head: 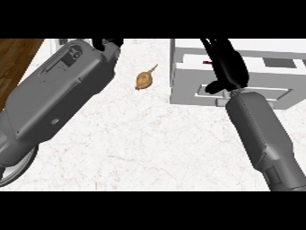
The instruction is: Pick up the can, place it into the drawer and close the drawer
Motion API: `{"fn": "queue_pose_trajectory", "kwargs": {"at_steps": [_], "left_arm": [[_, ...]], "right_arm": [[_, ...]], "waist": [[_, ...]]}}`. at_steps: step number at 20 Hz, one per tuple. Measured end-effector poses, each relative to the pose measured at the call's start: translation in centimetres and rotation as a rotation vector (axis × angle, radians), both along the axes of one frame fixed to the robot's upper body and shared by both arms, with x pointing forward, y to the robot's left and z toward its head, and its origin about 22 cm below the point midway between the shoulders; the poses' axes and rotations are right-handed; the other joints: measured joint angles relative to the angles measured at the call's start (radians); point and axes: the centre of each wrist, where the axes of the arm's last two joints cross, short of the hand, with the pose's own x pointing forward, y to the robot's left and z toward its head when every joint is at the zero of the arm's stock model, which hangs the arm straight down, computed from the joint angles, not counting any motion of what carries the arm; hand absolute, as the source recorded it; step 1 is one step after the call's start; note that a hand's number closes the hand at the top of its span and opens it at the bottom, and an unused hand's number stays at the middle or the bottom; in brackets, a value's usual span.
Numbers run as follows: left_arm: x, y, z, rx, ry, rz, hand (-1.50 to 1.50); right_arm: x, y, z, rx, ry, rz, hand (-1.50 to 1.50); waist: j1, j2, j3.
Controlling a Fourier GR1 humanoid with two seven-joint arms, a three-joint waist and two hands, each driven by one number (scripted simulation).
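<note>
The white drawer (248, 96) stands pulled out at the right of the marble counter (148, 134). My right hand (225, 63) reaches over its open compartment, fingers stretched out long toward the back and thumb (215, 85) hanging over the front panel. A small red sliver (209, 62), perhaps the can, shows just left of the fingers inside the drawer; the hand hides the rest of it. My left hand (109, 43) shows only as a dark bit at the top edge, beyond its big grey forearm (56, 94).
A brown onion-like bulb (144, 79) lies on the counter between the left forearm and the drawer. Wooden floor (6, 67) shows past the counter's left edge.
</note>
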Motion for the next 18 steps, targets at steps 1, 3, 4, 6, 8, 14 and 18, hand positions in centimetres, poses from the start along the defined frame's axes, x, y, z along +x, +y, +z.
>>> {"fn": "queue_pose_trajectory", "kwargs": {"at_steps": [1,3,4,6,8,14,18], "left_arm": [[-0.1,0.3,0.2,0.002,0.000,0.000,-1.50],[-0.3,0.6,0.4,-0.002,0.002,0.001,-1.50],[-0.3,1.0,0.3,0.001,0.001,0.000,-1.50],[-0.6,1.3,0.3,0.001,0.002,-0.001,-1.50],[-0.9,1.6,0.0,-0.002,0.003,-0.004,-1.50],[-1.3,2.1,0.8,0.003,-0.004,-0.010,-1.50],[-1.7,2.9,1.2,0.005,-0.014,-0.019,-1.50]], "right_arm": [[0.2,-0.1,-0.2,-0.003,-0.013,-0.003,-1.50],[0.7,-0.3,-0.2,-0.006,-0.031,-0.014,-1.50],[0.8,-0.5,-0.3,-0.008,-0.045,-0.016,-1.50],[1.4,-0.5,-0.2,-0.012,-0.053,-0.031,-1.50],[1.8,-0.6,-0.1,-0.011,-0.068,-0.041,-1.50],[2.7,-0.7,0.0,-0.003,-0.103,-0.085,-1.50],[3.6,-1.5,1.4,-0.005,-0.111,-0.105,-1.50]], "waist": [[0.003,-0.001,-0.001],[0.007,0.000,-0.002],[0.011,0.000,-0.003],[0.012,0.003,-0.001],[0.015,0.007,0.001],[0.028,0.020,0.009],[0.040,0.030,0.013]]}}
